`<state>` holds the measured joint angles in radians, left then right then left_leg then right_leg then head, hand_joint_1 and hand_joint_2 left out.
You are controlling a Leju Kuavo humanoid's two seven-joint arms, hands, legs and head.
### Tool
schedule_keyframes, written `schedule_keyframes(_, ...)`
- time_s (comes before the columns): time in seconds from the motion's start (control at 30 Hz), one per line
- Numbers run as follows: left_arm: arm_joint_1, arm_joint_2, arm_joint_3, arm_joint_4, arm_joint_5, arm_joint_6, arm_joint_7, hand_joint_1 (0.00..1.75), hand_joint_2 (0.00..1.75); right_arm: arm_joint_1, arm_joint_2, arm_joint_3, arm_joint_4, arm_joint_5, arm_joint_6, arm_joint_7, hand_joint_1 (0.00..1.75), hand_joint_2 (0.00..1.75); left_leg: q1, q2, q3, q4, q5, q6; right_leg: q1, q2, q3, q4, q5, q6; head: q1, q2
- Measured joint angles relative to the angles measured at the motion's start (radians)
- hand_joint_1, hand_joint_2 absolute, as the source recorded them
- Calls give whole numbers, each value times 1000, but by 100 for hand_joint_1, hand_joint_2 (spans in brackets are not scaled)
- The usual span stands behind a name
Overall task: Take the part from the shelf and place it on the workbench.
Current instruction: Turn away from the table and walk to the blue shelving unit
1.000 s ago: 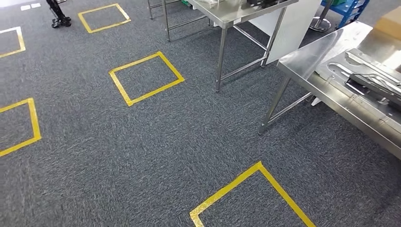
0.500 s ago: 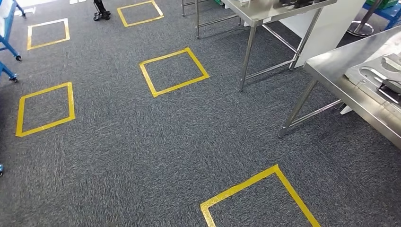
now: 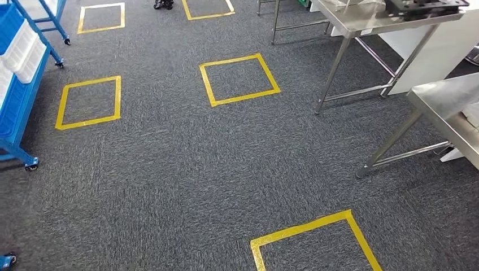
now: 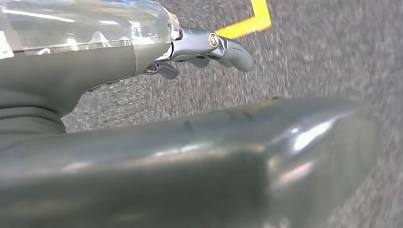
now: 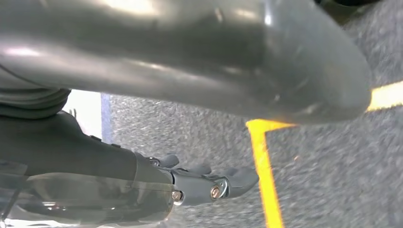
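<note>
A blue wheeled shelf [image 3: 17, 99] stands at the left edge of the head view, with white trays [image 3: 25, 53] on its levels. At the right edge juts the corner of a steel workbench [image 3: 446, 104]. My left hand [image 4: 199, 50] hangs over the grey carpet, its fingers stretched out and apart, holding nothing. My right hand [image 5: 204, 183] hangs the same way above a yellow tape line, also holding nothing.
A second steel table [image 3: 361, 20] stands at the back right, with dark parts [image 3: 423, 4] on top. Yellow tape squares [image 3: 240, 79] mark the grey carpet. One more blue frame [image 3: 48, 14] stands at the far left.
The camera has turned left: the whole floor has shifted right. The blue shelf has come into view at the left, and most of the near workbench has slid out at the right.
</note>
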<state>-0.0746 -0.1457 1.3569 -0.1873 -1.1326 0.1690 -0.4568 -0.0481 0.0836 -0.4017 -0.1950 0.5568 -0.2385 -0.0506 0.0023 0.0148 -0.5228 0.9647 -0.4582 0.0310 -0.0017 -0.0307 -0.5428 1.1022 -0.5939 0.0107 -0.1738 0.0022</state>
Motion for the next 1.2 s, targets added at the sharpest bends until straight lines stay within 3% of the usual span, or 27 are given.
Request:
schedule_keyframes(0.07, -1, 2, -7, 0, -6, 7, -14, 0, 0, 3, 0, 0, 0, 0, 12, -6, 0, 0, -2, -22, -9, 2, 5, 2, -4, 23, -62, 130, -57, 2, 0, 0)
schedule_keyframes(0.1, 0, 3, -11, 0, -9, 12, -19, 0, 0, 5, 0, 0, 1, 1, 17, -8, 0, 0, -2, -35, -12, 5, 6, 2, -5, 25, -78, 163, -60, 3, 0, 0)
schedule_keyframes(0.13, 0, 3, -13, 0, -11, 16, -23, 0, 0, 5, 0, 0, 1, 3, 23, -9, 0, 0, -2, -48, -14, 8, 7, 1, -6, 27, -76, 155, -40, 3, 0, 0)
schedule_keyframes(0.17, 0, 4, -15, 0, -12, 20, -26, 0, 0, 6, 0, 0, 1, 6, 29, -9, 0, 0, -2, -62, -14, 12, 6, -1, -8, 32, -54, 106, -2, 2, 0, 0)
schedule_keyframes(0.23, -1, 4, -16, 0, -12, 25, -31, 0, 0, 7, 0, 0, 2, 12, 39, -9, 0, 0, -2, -84, -19, 22, 4, -8, -12, 71, 6, -29, 64, -1, 0, 0)
schedule_keyframes(0.3, -2, 4, -17, 0, -12, 29, -34, 0, 0, 6, 1, 0, 3, 16, 45, -8, 0, 0, -2, -102, -29, 29, 6, -20, -12, 102, 30, -94, 83, -6, 0, 0)
schedule_keyframes(0.33, -2, 5, -18, 0, -12, 34, -35, 0, 0, 4, 1, 0, 4, 17, 47, -8, 0, 0, -1, -111, -33, 29, 9, -27, -10, 102, 29, -96, 82, -9, 0, 0)
schedule_keyframes(0.4, 0, 6, -18, 0, -12, 45, -32, 0, 0, 0, 2, 0, 4, 22, 51, -6, 0, 0, 1, -118, -41, 32, 10, -39, -10, 80, 29, -101, 88, -22, 0, 0)
schedule_keyframes(0.43, 1, 6, -18, 0, -12, 52, -29, 0, 0, 0, 3, 0, 4, 27, 53, -4, 0, 0, 1, -104, -49, 47, 0, -42, -11, 68, 29, -105, 91, -30, 0, 0)
schedule_keyframes(0.5, -2, 7, -19, 0, -12, 58, -24, 0, 0, 2, 4, 0, 4, 35, 59, -3, 0, 0, 1, -57, -91, 142, -56, -47, -10, 40, 29, -110, 95, -41, 0, 0)
schedule_keyframes(0.57, -4, 7, -19, 0, -13, 58, -20, 0, 0, 4, 4, 0, 5, 38, 63, 0, 0, 0, 4, -32, -155, 283, -121, -53, -5, 13, 26, -110, 95, -45, 0, 0)
schedule_keyframes(0.6, -4, 6, -19, 0, -14, 60, -18, 0, 0, 4, 4, 0, 5, 39, 64, 1, 0, 0, 6, -29, -173, 326, -135, -56, -3, 1, 24, -110, 94, -46, 0, 0)
schedule_keyframes(0.67, -2, 6, -19, 0, -15, 64, -15, 0, 0, 4, 4, 0, 5, 39, 65, 3, 0, 0, 7, -26, -183, 354, -136, -58, -1, -13, 23, -109, 94, -46, 0, 0)
schedule_keyframes(0.77, -2, 6, -20, 0, -15, 67, -14, 0, 0, 4, 4, 0, 5, 39, 65, 4, 0, 0, 7, -25, -177, 343, -128, -58, -1, -17, 23, -109, 94, -46, 0, 0)
schedule_keyframes(0.8, -1, 7, -20, 0, -16, 70, -13, 0, 0, 3, 4, 0, 5, 39, 64, 4, 0, 0, 7, -21, -155, 304, -108, -56, -1, -23, 24, -108, 93, -46, 0, 0)
schedule_keyframes(0.9, -3, 9, -23, 0, -19, 87, -13, 0, 0, 0, 4, 0, 5, 37, 58, 3, 0, 0, -2, 23, -35, 78, -23, -39, 3, -61, 31, -107, 88, -33, 0, 0)
schedule_keyframes(0.97, -3, 10, -25, 0, -23, 91, -13, 0, 0, -5, 3, 0, 5, 37, 55, 3, 0, 0, -6, 25, -12, 24, -11, -24, 5, -76, 35, -104, 83, -18, 0, 0)
schedule_keyframes(1.03, -2, 9, -28, 0, -28, 91, -9, 0, 0, -6, 3, 0, 5, 40, 57, 8, 0, 0, 0, 9, -10, 15, -2, -13, 1, -37, 22, -68, 54, -7, 0, 0)
schedule_keyframes(1.1, -5, 9, -33, 0, -33, 93, -5, 0, 0, -2, 3, 0, 6, 45, 60, 15, 0, 0, 1, -9, -12, 12, 4, -6, -4, 13, -32, 46, -11, -1, 0, 0)
schedule_keyframes(1.17, -6, 9, -38, 0, -35, 93, -3, 0, 0, 1, 3, 0, 7, 48, 63, 21, 0, 0, -1, -31, -17, 14, 6, -4, -8, 26, -92, 164, -53, 3, 0, 0)
schedule_keyframes(1.2, -5, 9, -39, 0, -35, 93, -2, 0, 0, 2, 4, 0, 7, 48, 63, 23, 0, 0, -1, -43, -18, 17, 6, -5, -10, 27, -103, 181, -45, 5, 0, 0)
